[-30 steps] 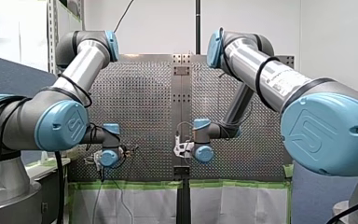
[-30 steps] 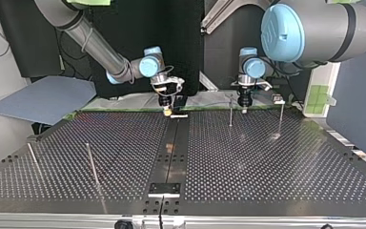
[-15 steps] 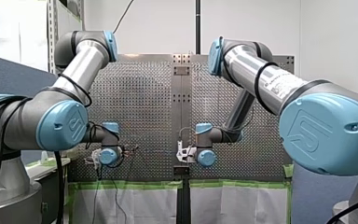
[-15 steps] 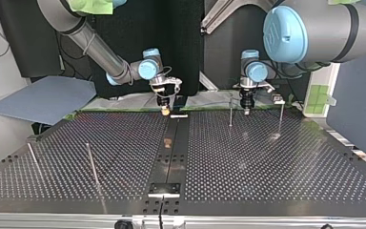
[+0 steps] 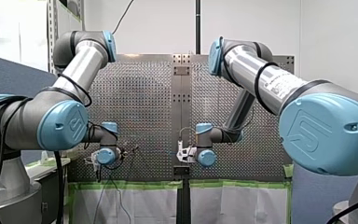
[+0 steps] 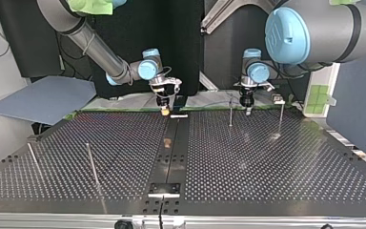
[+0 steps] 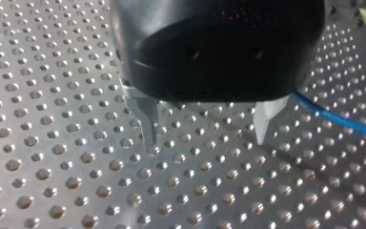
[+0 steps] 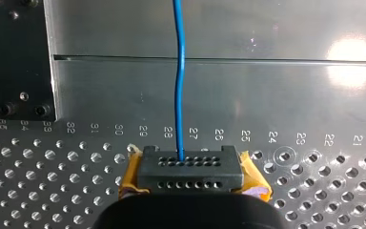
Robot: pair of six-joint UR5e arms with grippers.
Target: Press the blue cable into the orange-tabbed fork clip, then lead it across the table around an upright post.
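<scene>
My right gripper points straight down at the middle of the perforated table's edge nearest the arms. It is clenched on a black perforated block with the blue cable rising from it (its tip is yellow-padded). My left gripper hangs vertical along the same edge, jaws released, near an upright post. The cable passes beside one jaw.

A white wall stands behind the perforated counter; a metal shelf rack and a blue partition stand at the front view's left.
</scene>
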